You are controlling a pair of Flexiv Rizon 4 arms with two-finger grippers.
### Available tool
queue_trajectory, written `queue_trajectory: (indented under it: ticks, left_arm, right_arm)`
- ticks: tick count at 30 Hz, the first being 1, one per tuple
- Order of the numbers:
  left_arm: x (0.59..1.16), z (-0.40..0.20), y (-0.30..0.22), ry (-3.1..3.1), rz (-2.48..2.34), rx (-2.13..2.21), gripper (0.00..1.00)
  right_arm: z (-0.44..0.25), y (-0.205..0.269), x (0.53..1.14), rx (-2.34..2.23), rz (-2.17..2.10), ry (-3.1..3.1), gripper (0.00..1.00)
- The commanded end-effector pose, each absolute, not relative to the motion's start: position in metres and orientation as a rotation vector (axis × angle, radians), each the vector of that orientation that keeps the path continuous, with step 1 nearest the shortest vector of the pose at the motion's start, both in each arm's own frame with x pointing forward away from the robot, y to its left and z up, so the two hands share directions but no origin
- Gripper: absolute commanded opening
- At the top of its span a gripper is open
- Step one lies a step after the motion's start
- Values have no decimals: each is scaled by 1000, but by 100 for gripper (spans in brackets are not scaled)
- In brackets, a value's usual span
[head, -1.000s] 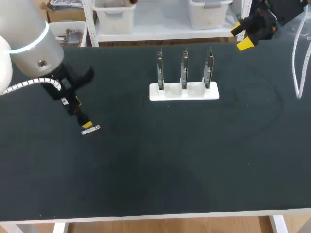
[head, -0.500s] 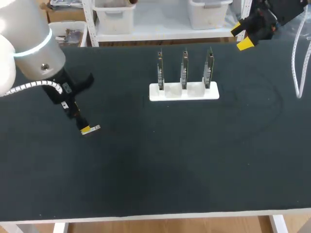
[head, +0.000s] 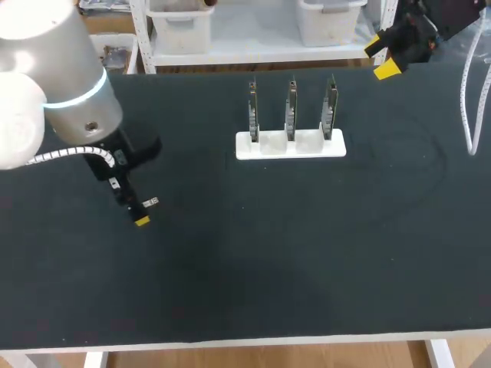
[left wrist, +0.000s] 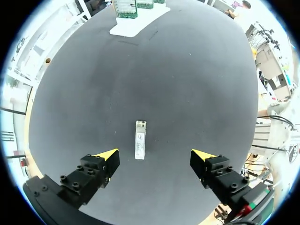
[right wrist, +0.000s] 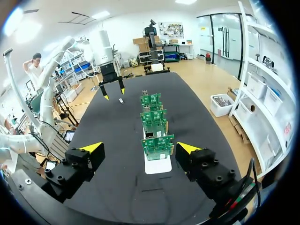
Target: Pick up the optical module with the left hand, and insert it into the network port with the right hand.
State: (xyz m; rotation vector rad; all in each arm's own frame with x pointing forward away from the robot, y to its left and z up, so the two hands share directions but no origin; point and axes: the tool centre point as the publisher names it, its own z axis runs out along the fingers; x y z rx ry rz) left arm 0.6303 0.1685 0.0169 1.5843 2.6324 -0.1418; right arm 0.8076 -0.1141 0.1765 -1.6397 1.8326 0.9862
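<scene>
The optical module [head: 151,202] is a small silver bar lying flat on the black table at the left. My left gripper [head: 139,210] hangs just over it. In the left wrist view the module [left wrist: 140,145] lies lengthwise between the wide-open fingers of that gripper [left wrist: 155,154], nearer the left finger and touching neither. The network ports are on three upright green circuit boards [head: 291,107] in a white stand [head: 290,145] at the back middle. My right gripper [head: 381,57] is open and empty above the table's far right corner, and in its own view [right wrist: 139,148] it faces the boards [right wrist: 157,144].
A white cable [head: 468,100] hangs at the table's right edge. From the right wrist view my left gripper [right wrist: 112,90] and the module [right wrist: 121,100] show far beyond the stand [right wrist: 158,166]. Bare black mat [head: 307,253] spreads across the table's front and middle.
My left arm has moved down, bringing its open gripper closer to the module. The module and the right arm have not moved.
</scene>
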Motion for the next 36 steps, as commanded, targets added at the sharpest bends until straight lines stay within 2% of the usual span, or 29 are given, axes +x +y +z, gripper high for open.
queue_trajectory:
  ticks: [1,36]
  left_arm:
    - [634,10,168,2649,-125,1572,100]
    - [640,-9,168,2690,-77,1579,100]
  right_arm:
    - [177,-114,804,-1636,978,1833,100]
    - [177,-114,804,-1636,978,1833,100]
